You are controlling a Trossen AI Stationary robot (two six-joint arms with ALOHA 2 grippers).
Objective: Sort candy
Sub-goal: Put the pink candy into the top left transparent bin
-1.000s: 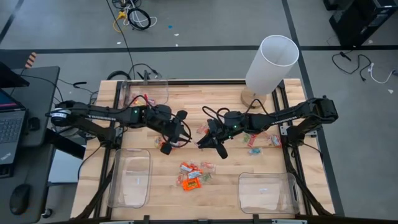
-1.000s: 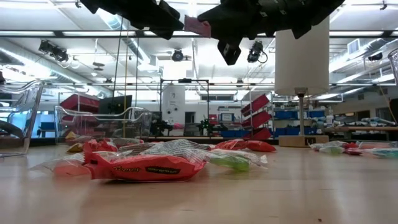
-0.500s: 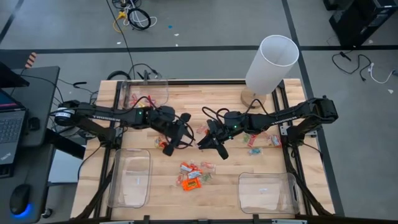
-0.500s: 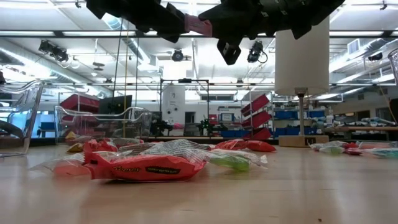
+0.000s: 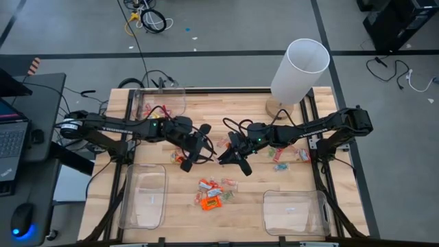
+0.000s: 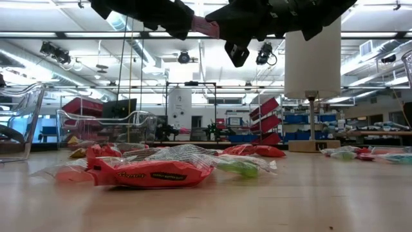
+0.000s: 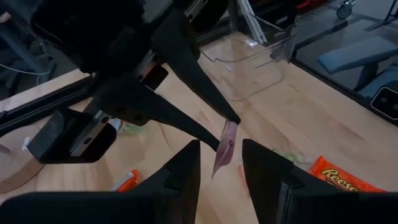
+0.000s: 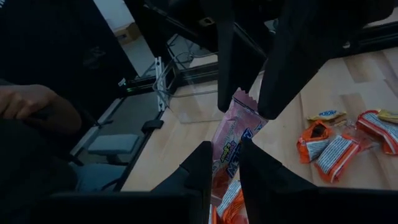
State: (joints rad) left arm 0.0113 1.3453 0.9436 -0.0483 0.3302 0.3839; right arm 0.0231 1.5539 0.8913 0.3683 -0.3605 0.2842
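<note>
So the pink candy [image 8: 233, 140] is hanging in mid-air above the middle of the table, well off the wood. The right gripper [image 5: 230, 156] is pinching it by one end, fingers pressed onto the wrapper, and the left wrist view is showing the same pink candy [image 7: 224, 147] dangling from the tips of those two dark fingers. In the low view it's poking out as a pink bit [image 6: 203, 26] between the two arms up top.

The left gripper [image 5: 194, 145] is sitting right across from it, just beside the candy, with its fingers spread and one on either side of the wrapper, not closed on it as far as I can tell.

The rest of the candy is lying loose on the table [image 5: 247, 206]: an orange pile [image 5: 212, 195] toward the front, below the two grippers, and a scattered bunch [image 5: 285, 154] under the right arm. The low view is showing that front pile [image 6: 151, 169] up close, orange wrappers with clear plastic ones on top.

Clear bins are sitting around: one at the front left [image 5: 143, 196], one at the front right [image 5: 296, 213], one at the back left [image 5: 162, 101] with some candy in it. A white cylinder [image 5: 300, 70] is standing at the back right.
</note>
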